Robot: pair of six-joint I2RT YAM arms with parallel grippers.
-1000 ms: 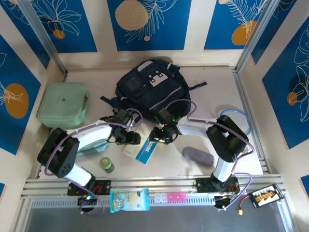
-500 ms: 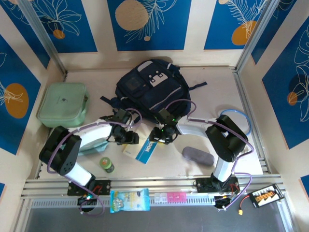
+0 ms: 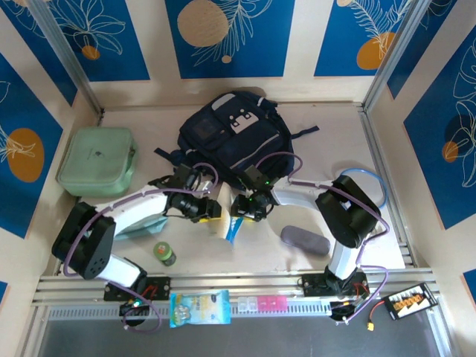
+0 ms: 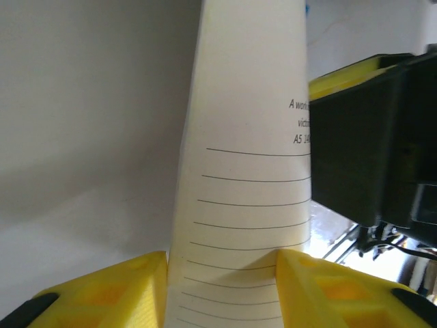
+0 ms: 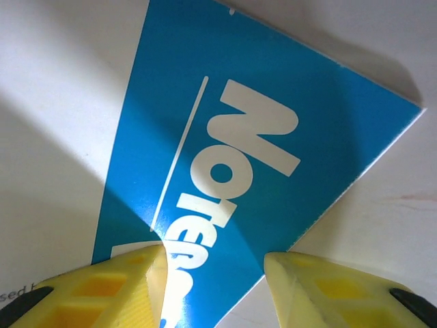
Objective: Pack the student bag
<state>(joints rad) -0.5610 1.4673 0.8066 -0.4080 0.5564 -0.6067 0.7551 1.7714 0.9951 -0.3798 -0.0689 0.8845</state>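
Notebook tilted on edge between left gripper and right gripper; student bag behind them.
Each gripper's yellow fingers stand apart astride the notebook, one on its lined back, the other on its blue cover. Whether either clamps it cannot be told. The student bag lies flat farther back, near the rear wall, with its near edge just beyond both grippers and apart from them.

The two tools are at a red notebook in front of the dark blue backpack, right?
Not red: the notebook is blue with white lettering, as the right wrist view shows. The left tool and right tool are at it, in front of the backpack.
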